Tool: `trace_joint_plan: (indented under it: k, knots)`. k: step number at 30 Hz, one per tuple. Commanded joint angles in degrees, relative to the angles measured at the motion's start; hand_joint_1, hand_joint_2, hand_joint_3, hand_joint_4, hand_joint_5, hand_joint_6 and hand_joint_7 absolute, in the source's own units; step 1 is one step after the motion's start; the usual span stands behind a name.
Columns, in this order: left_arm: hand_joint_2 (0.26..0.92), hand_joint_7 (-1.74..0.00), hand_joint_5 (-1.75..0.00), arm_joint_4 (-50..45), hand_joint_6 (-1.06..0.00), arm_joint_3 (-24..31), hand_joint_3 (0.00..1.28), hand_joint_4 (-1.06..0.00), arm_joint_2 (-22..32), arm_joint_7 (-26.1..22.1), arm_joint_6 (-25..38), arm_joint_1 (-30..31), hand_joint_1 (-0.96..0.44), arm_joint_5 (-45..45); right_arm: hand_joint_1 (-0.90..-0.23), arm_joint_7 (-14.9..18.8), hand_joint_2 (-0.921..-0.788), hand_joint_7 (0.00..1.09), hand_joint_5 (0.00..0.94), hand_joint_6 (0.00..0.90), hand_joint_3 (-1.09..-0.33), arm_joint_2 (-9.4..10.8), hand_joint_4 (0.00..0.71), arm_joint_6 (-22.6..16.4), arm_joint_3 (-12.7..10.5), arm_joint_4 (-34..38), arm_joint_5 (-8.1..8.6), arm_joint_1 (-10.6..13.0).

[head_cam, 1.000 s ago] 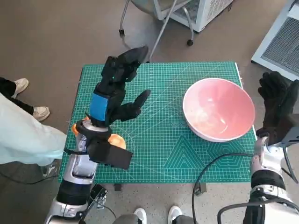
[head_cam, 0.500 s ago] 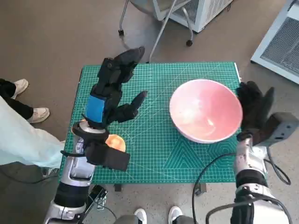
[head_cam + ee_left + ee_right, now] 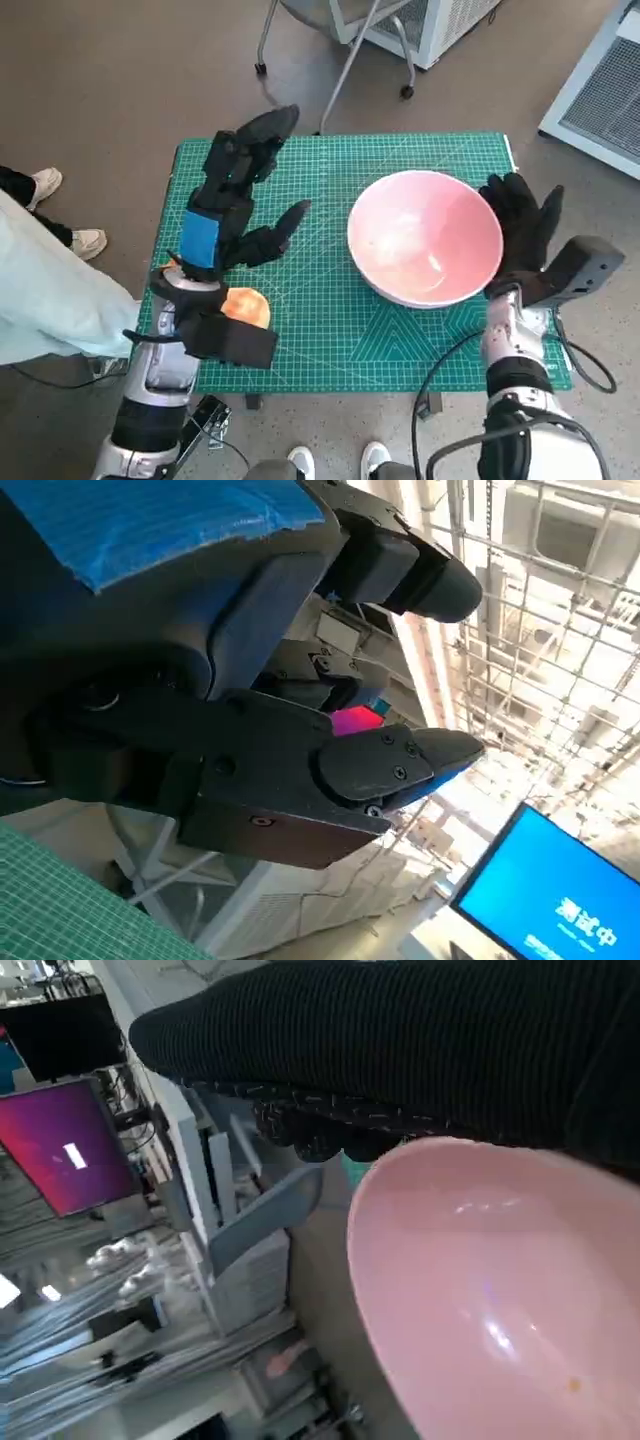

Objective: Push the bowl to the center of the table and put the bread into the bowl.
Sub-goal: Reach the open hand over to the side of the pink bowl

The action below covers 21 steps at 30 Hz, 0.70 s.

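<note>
Pink bowl (image 3: 425, 250) sits upright, mouth up, touching the spread, empty right hand (image 3: 522, 232); left hand (image 3: 236, 205) released above the desk (image 3: 330, 330), bread (image 3: 245, 306) beneath its wrist.

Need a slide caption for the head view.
Gloved right hand against the pink bowl's rim on the green cutting mat; left hand raised, open.

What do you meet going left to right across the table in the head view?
Bread, partly hidden under the left forearm → left hand, raised with its fingers spread → pink bowl → right hand, against the bowl's side, all over the green cutting mat.
</note>
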Motion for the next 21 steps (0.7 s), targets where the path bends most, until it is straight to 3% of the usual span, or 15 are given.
trace_joint_plan:
  k: [1, 6, 21]
  knots:
    - [0.857, -0.58, 0.0, -1.83, -0.2, 0.78, 0.43, -0.34, 0.46, 0.35, 0.81, 1.44, -0.21, -0.08, -0.473, 0.92, -0.921, 0.74, 0.003, 0.011, -0.884, 1.87, 0.248, 1.2, -0.78, 0.52, 1.08, -0.73]
    - [0.867, -0.57, 0.0, -2.73, -0.2, 1.1, 0.41, -0.34, 0.44, 0.08, 1.47, 2.15, -0.21, -0.36, -0.473, 0.62, -0.921, 0.75, 0.001, 0.001, -0.893, 3.17, 0.241, 1.45, -1.01, 0.59, 1.66, -1.79]
    - [0.9, -0.52, 0.0, -4.51, -0.21, 1.69, 0.35, -0.34, 0.66, -0.15, 2.5, 3.54, -0.22, -0.44, -0.45, -1.11, -0.921, 0.76, 0.009, -0.001, -0.908, 6.34, 0.256, 3.99, -0.93, 1.27, 0.95, -4.72]
